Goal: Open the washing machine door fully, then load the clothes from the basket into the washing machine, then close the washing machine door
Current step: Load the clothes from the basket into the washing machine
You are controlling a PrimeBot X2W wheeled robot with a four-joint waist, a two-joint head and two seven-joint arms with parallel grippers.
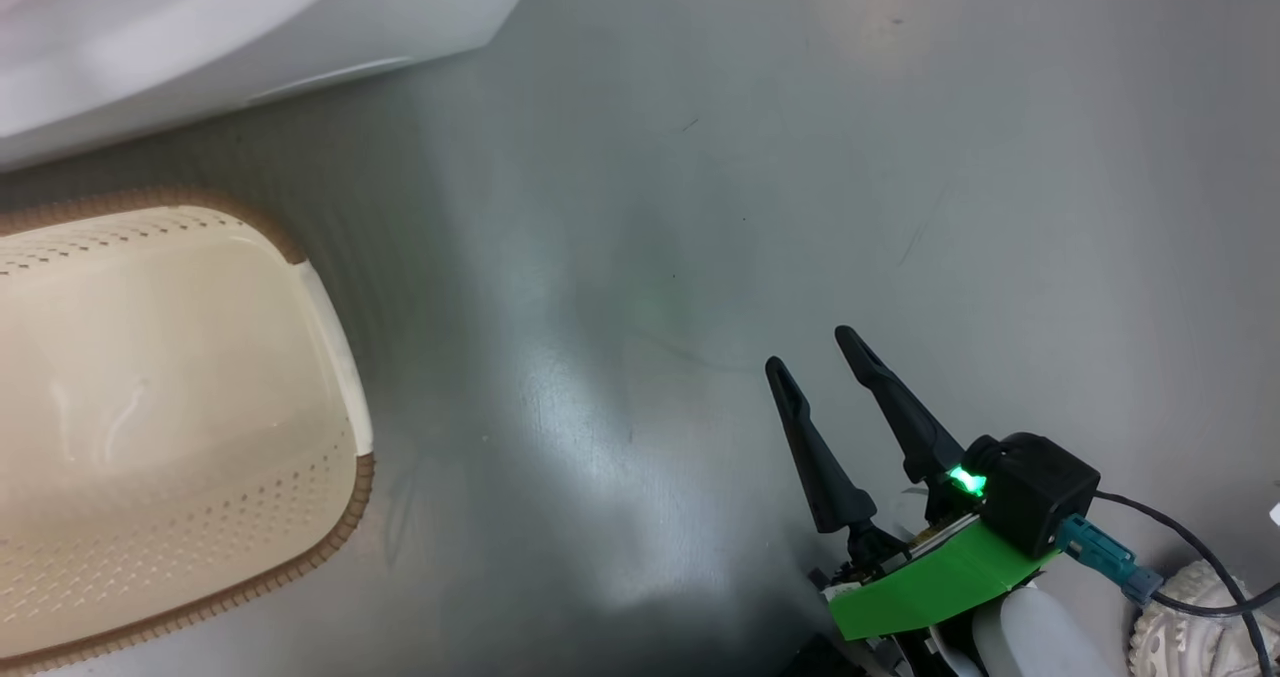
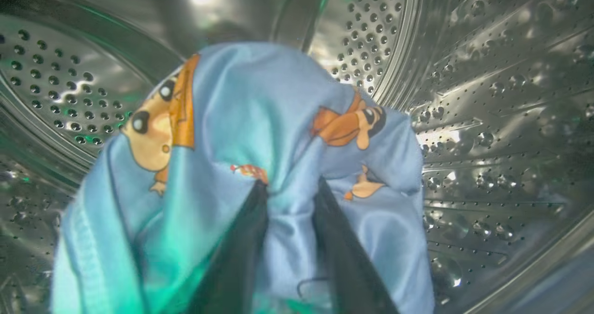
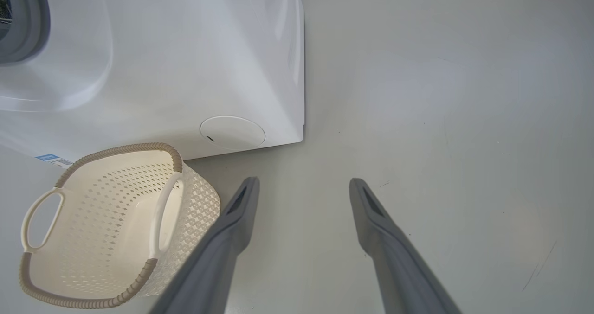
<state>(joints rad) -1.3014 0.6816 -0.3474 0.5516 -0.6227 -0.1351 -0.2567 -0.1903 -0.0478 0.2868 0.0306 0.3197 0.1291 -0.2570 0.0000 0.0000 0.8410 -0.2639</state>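
In the left wrist view my left gripper [image 2: 291,189] is inside the washing machine's steel drum [image 2: 487,96]. The clothes [image 2: 260,119], light blue fabric with orange cartoon figures, drape over it, fill the gap between its dark fingers and lie behind their tips. The cream basket [image 1: 330,327] stands on the floor at the left with nothing in it; its brown rim [image 3: 116,149] lies just before the white washing machine [image 3: 185,49]. My right gripper [image 1: 810,350] hovers open over bare floor, to the right of the basket [image 3: 304,182]. The washing machine door is out of view.
The machine's white corner [image 1: 200,37] sits at the upper left. A round flap [image 3: 232,132] and a blue label [image 3: 48,157] mark its low front, and grey gasket [image 3: 28,26] shows at the left. A pale textured object [image 1: 1190,617] and a black cable lie at the lower right.
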